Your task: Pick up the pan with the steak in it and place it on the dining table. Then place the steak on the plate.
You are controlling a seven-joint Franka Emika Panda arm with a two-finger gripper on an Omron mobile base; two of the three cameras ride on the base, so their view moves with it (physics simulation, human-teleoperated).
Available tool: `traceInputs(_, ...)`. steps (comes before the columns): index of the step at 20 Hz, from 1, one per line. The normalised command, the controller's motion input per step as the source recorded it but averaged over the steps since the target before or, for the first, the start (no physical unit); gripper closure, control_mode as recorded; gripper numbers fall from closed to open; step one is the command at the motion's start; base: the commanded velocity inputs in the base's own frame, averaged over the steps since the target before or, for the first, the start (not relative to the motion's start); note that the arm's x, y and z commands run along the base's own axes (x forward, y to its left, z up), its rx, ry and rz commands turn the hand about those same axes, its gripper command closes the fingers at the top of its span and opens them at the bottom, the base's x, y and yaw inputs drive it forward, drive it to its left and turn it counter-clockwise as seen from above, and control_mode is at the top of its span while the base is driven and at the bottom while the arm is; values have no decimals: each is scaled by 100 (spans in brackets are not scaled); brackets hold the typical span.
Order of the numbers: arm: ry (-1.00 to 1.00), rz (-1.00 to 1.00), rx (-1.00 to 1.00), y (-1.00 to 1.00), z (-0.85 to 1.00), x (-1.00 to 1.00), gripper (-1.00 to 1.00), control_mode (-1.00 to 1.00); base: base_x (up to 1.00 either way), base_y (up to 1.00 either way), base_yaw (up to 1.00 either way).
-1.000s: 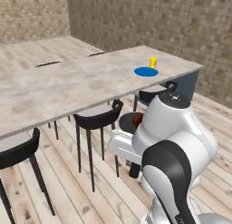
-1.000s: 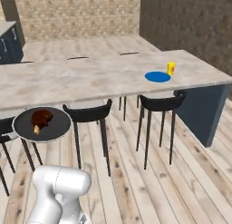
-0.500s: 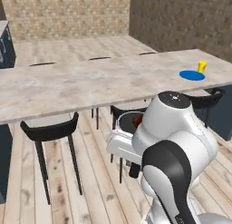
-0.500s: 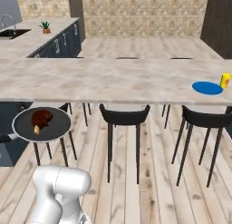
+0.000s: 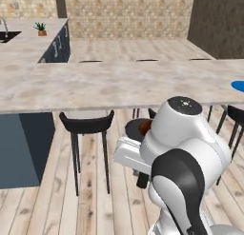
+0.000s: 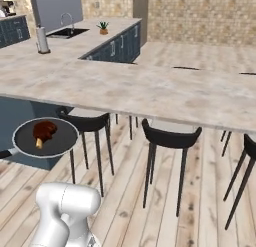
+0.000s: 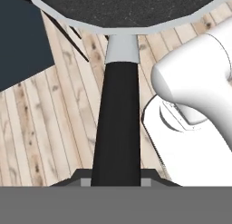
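Observation:
The black pan (image 6: pixel 55 143) with its silvery rim hangs level over the wooden floor, higher than the table top. The reddish-brown steak (image 6: pixel 42 131) lies in it. In the left base view the pan (image 5: pixel 132 129) and steak (image 5: pixel 144 128) peek out from behind the arm. In the hand view my gripper (image 7: pixel 116 181) is shut on the pan's black handle (image 7: pixel 117 123), with the pan (image 7: pixel 127 5) at the top. The dining table (image 5: pixel 119 84) (image 6: pixel 150 91) stretches across in front. The blue plate (image 5: pixel 238 85) sits at its far right edge.
Black stools (image 5: pixel 86 124) (image 6: pixel 170 138) stand under the table's near side. Behind the table to the left runs a stone counter on dark blue cabinets (image 6: pixel 117 48), with a sink (image 6: pixel 70 32), a small plant (image 6: pixel 103 27) and a paper roll (image 6: pixel 42 40).
The whole picture has swept sideways, so the base has turned: the plate end of the table slid right and the sink counter came into view. The pan stays in my gripper.

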Motion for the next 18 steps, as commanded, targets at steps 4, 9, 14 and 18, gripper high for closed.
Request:
traceInputs(4, 0, 0, 0, 0, 0, 0, 100, 100, 0, -54, 8)
traceInputs(9, 0, 0, 0, 0, 0, 0, 100, 100, -1, -99, 4)
traceInputs(14, 0, 0, 0, 0, 0, 0, 100, 100, -2, -100, 2)
traceInputs(18, 0, 0, 0, 0, 0, 0, 100, 100, -1, -100, 2)
